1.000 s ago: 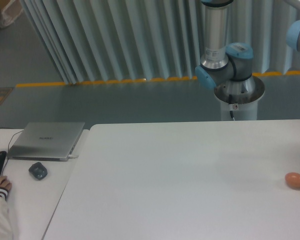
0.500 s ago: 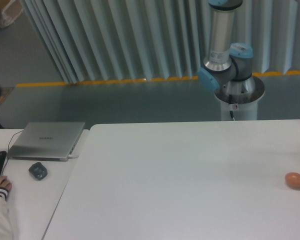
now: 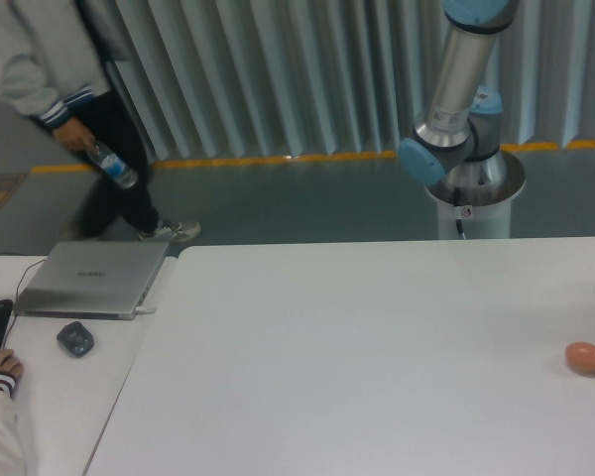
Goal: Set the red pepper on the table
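hand: out of frame, state unknown | red pepper: unseen | risk: landing blind near egg-shaped object (image 3: 584,357) on bench (image 3: 357,347)

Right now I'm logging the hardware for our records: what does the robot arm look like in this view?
The robot arm has a smooth silver-grey metal tube link with light-blue caps on rounded grey joints. It stands on a shiny round base atop a white pedestal bearing a small red mark, with a dark cable running down. The gripper is out of frame.

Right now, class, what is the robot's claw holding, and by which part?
It cannot be told: the claw is out of view. Only the silver-and-blue arm shows.
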